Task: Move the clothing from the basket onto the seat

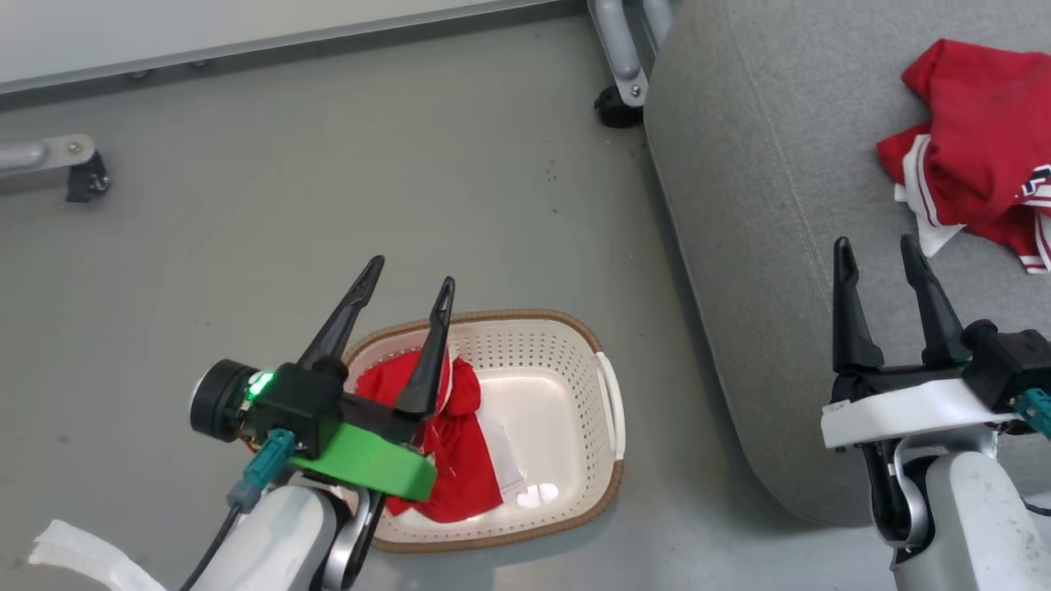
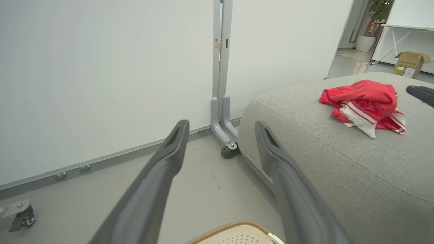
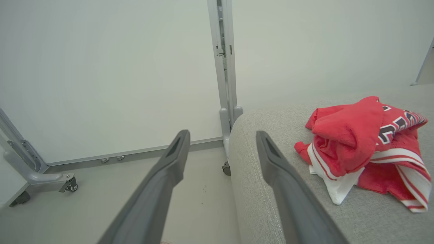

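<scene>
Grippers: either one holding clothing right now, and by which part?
Nothing is held: left gripper open over the basket, right gripper open beside the seat.

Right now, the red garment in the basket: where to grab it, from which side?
Probably pinch the bunched ridge of the red garment, coming straight down with the open left gripper, nearest it. The walls of the basket block side approaches; the flatter part offers little to pinch.

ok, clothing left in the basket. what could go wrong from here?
1. The red garment lies low in the basket; the open left claw may pinch only a fold, or snag the perforated wall and lift the basket too.
2. The red jersey lies near the right claw on the sofa seat; a careless swing could drag it.
</scene>
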